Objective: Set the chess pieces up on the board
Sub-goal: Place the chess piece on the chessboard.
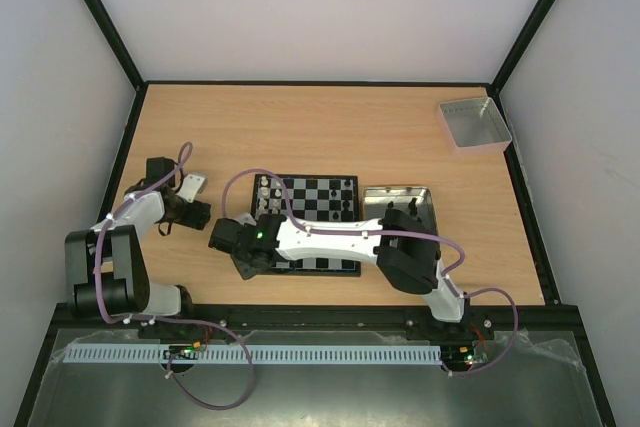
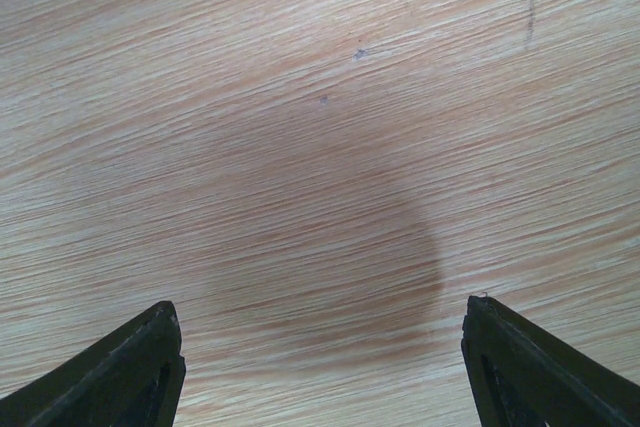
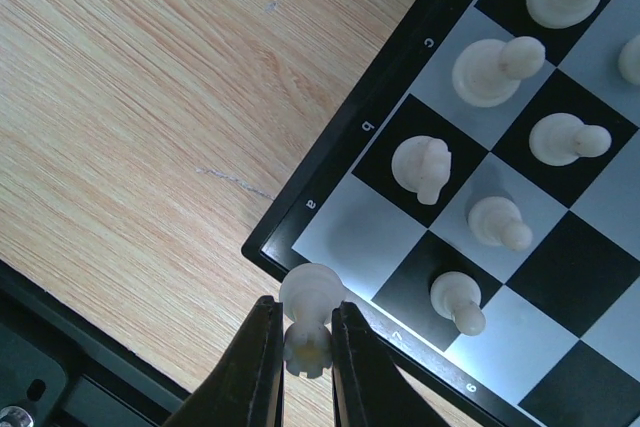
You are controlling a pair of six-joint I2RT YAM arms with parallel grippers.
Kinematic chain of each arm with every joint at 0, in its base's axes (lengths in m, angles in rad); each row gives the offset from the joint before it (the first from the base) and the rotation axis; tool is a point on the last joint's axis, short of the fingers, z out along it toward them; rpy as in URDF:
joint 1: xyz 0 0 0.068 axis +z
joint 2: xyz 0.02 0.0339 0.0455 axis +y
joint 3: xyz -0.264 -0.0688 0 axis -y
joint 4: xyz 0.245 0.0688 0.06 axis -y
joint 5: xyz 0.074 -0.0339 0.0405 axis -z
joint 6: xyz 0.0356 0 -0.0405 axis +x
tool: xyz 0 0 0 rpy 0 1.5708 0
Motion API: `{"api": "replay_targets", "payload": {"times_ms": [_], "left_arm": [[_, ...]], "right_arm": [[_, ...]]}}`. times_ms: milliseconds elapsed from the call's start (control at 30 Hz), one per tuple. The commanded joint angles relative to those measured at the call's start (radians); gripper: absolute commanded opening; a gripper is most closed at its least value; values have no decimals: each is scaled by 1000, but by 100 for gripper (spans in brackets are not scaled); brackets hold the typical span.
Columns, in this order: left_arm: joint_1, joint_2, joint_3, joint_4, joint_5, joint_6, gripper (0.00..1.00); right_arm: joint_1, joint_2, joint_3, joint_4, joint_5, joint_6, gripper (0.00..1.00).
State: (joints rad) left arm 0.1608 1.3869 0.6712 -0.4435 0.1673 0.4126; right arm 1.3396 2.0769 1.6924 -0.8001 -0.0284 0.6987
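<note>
Right gripper (image 3: 305, 309) pinches a white piece (image 3: 312, 290); left gripper (image 2: 320, 347) gapes, unladen; tin (image 1: 400, 190) holds black pieces (image 1: 413, 205).

Robot lab test cell: white walls (image 1: 330, 7), black frame (image 1: 104, 17), wood table (image 1: 300, 127), bolted left arm (image 1: 110, 267), right arm (image 1: 330, 239), cable duct (image 1: 250, 355).

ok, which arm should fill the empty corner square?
Right: the right gripper holds a white piece at the board corner, beside that square; the left gripper, open, sees only table.

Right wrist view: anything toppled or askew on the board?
Nothing stands out. The white pieces sit inside their squares; the corner square is bare, and the right gripper holds a white piece beside it.
</note>
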Motion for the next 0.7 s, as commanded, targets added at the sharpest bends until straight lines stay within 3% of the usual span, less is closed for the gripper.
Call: {"api": "replay_targets", "payload": {"times_ms": [0, 667], "left_arm": [[-5, -24, -11, -2, 1, -2, 76], [-6, -3, -16, 15, 5, -1, 76]], "right_arm": [[-10, 17, -19, 29, -5, -8, 10], [-51, 27, -61, 71, -28, -17, 11]]}}
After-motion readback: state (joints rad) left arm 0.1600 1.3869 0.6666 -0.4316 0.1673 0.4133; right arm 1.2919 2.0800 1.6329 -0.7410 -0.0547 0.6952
